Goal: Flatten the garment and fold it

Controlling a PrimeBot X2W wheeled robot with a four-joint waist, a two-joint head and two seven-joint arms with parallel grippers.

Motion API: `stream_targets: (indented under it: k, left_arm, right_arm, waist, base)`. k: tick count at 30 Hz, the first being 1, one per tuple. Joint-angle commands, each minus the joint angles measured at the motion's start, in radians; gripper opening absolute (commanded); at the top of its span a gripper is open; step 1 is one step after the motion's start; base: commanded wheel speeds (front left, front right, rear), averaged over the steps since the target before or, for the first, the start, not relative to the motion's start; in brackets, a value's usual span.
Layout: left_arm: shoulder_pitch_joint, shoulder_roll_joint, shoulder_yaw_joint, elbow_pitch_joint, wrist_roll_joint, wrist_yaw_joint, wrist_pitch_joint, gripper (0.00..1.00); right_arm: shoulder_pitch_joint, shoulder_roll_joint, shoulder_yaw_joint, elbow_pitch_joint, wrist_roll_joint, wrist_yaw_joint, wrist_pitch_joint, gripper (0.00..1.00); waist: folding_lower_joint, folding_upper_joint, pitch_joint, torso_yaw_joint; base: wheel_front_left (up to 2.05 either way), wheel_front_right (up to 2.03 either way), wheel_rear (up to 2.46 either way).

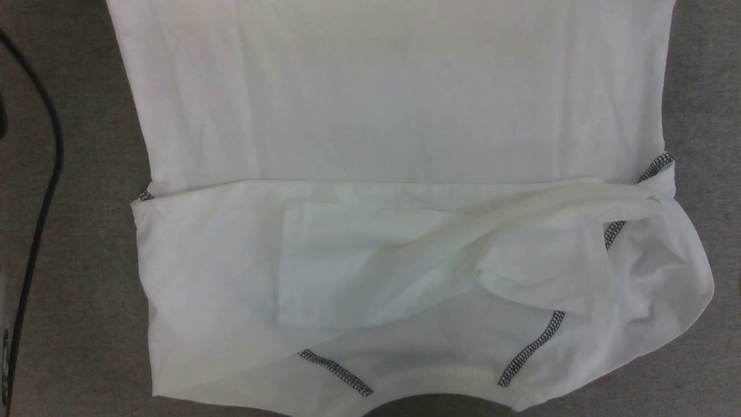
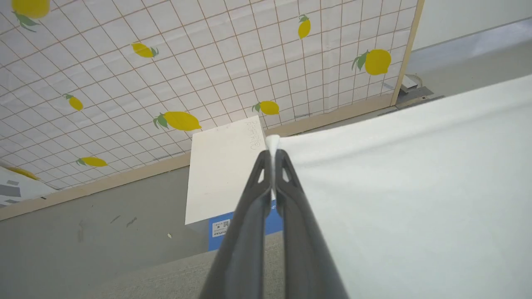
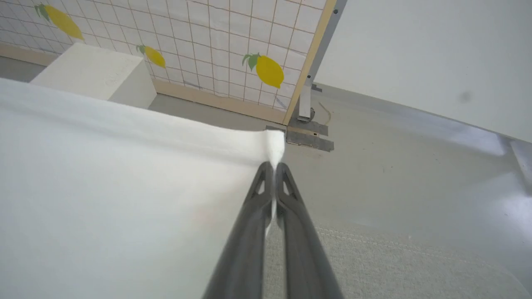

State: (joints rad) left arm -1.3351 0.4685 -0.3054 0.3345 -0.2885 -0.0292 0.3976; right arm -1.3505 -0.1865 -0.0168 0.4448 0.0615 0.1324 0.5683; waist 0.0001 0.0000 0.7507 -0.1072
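Nearest me, at the end of the garment (image 1: 370,104) farthest from the white box (image 2: 220,174), the collar (image 1: 440,375) lies on the grey tabletop (image 1: 87,289) with its zigzag seams showing; just beyond it toward the box, both sleeves (image 1: 440,255) are laid across the chest, one fairly flat and the other twisted and bunched, so I judge the sleeve folds done but untidy; further toward the box the body panel runs smooth and taut with few wrinkles, so the flattening looks largely done; at the hem end, closest to the box, my left gripper (image 2: 272,154) has its fingers pressed together on one hem corner, which sits right in front of the box in the left wrist view; my right gripper (image 3: 274,165) is pinched likewise on the other corner, off to the side of the box and well apart from it; the hem stretches straight between them, seemingly lifted off the tabletop; past the box stands a lemon-printed screen (image 2: 208,62); what is left, I judge, is carrying the hem away from the box to the collar, then any further fold.
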Motion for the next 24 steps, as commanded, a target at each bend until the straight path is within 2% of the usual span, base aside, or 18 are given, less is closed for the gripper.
stream_targets:
  k: [1, 6, 11, 16, 24]
  left_arm:
    - [0.021, 0.007, 0.004, 0.003, -0.004, -0.007, -0.029, 0.00]
    - [0.159, 0.014, 0.017, -0.036, -0.040, -0.020, -0.148, 0.00]
    - [0.380, 0.023, 0.013, -0.149, -0.084, -0.024, -0.190, 0.00]
    - [0.629, 0.045, 0.005, -0.289, -0.127, -0.010, -0.190, 0.00]
    - [1.016, 0.070, -0.005, -0.454, -0.208, 0.044, -0.139, 0.00]
  right_arm:
    - [0.041, -0.018, 0.018, -0.006, 0.019, -0.002, -0.036, 0.00]
    - [0.182, -0.080, 0.124, -0.077, 0.121, -0.002, -0.195, 0.00]
    - [0.406, -0.149, 0.179, -0.208, 0.212, -0.002, -0.293, 0.00]
    - [0.679, -0.172, 0.148, -0.372, 0.264, -0.002, -0.333, 0.00]
    - [1.076, -0.124, 0.033, -0.568, 0.257, -0.002, -0.294, 0.00]
  waist:
    - [-0.0001, 0.0000, -0.037, 0.001]
    - [-0.0001, 0.0000, -0.128, 0.012]
    - [-0.0001, 0.0000, -0.238, 0.028]
    - [-0.0001, 0.0000, -0.343, 0.041]
    - [-0.0001, 0.0000, -0.459, 0.055]
  base:
    - [0.00, 0.00, 0.00]
    - [0.00, 0.00, 0.00]
    - [0.00, 0.00, 0.00]
    - [0.00, 0.00, 0.00]
    - [0.00, 0.00, 0.00]
